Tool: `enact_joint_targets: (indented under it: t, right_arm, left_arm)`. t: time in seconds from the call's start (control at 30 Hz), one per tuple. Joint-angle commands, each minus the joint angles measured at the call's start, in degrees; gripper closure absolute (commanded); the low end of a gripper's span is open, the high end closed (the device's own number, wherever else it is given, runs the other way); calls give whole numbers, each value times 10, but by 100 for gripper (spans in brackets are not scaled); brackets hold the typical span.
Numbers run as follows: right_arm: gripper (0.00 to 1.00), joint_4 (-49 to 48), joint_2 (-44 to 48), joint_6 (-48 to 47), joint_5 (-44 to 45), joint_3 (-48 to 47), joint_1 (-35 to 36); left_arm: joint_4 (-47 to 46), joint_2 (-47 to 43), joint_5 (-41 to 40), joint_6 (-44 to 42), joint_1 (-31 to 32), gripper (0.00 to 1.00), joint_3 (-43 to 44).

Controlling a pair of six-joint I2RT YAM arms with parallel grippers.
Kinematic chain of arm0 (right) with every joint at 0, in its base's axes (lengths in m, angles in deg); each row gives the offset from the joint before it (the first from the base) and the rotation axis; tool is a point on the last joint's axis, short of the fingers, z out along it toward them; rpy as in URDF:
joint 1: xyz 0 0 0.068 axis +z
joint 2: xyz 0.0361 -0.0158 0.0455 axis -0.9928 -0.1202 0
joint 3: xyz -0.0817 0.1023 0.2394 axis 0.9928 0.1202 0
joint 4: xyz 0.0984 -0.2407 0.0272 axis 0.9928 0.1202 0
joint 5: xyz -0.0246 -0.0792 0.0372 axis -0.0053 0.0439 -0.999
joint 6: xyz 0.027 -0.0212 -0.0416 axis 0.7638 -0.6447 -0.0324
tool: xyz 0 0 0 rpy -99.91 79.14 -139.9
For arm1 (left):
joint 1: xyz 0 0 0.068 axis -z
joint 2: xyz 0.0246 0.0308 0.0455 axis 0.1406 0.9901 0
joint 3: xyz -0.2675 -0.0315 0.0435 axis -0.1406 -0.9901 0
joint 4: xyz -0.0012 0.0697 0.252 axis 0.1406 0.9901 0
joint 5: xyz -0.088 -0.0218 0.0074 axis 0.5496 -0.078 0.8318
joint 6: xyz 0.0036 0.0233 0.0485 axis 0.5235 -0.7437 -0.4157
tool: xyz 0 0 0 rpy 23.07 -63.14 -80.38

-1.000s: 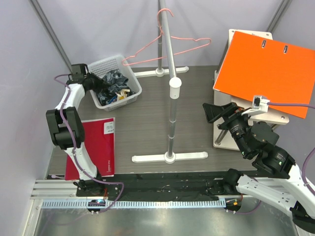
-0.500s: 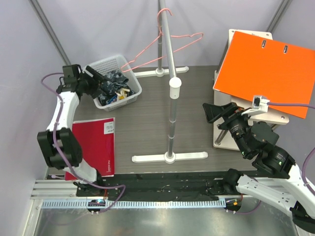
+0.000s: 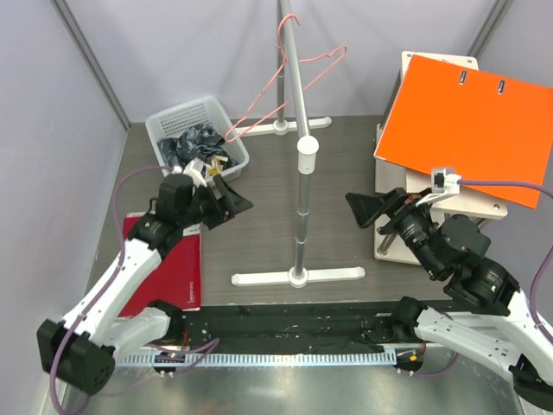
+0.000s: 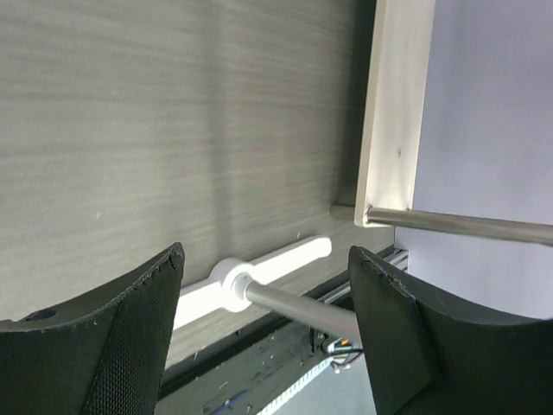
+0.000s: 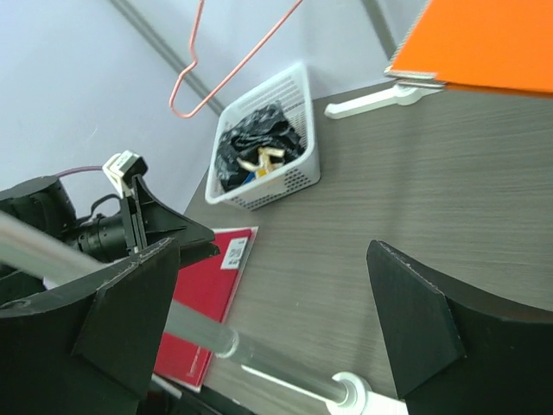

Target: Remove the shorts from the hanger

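The shorts (image 3: 194,143) lie crumpled in the white basket (image 3: 169,118) at the back left, dark with pale print and paper tags; the right wrist view shows the shorts (image 5: 255,145) there too. The pink wire hanger (image 3: 298,76) hangs bare on the grey rail, also seen in the right wrist view (image 5: 226,62). My left gripper (image 3: 238,202) hovers open over the table in front of the basket, nothing between its fingers (image 4: 130,337). My right gripper (image 3: 356,210) is open and empty to the right of the rail.
The grey rail pole (image 3: 302,173) on white feet (image 3: 298,277) runs down the table's middle. A red book (image 3: 168,264) lies at the near left. An orange folder (image 3: 471,121) rests on a wooden stand (image 3: 390,242) at the right.
My left gripper opened, let go of the shorts in the basket, and drew back toward the table's middle. The hanger swung on the rail. The right gripper shifted slightly left.
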State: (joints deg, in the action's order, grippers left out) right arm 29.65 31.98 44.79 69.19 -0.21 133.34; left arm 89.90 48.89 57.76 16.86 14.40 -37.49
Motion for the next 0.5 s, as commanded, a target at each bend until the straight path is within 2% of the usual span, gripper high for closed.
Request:
enact_joint_targets:
  t: [0.0,0.07,0.27,0.47]
  right_arm:
    - [5,7,25,-31,-102,10,1]
    - [5,14,45,-28,-114,28,1]
    - [4,3,110,25,-192,144,1]
    - [4,-33,200,113,-207,265,1]
  left_arm:
    - [-76,-63,11,22,19,23,-53]
    - [-100,-74,39,23,47,23,-67]
    - [-153,-139,28,22,157,21,-150]
    - [-201,-250,13,62,194,17,-279]
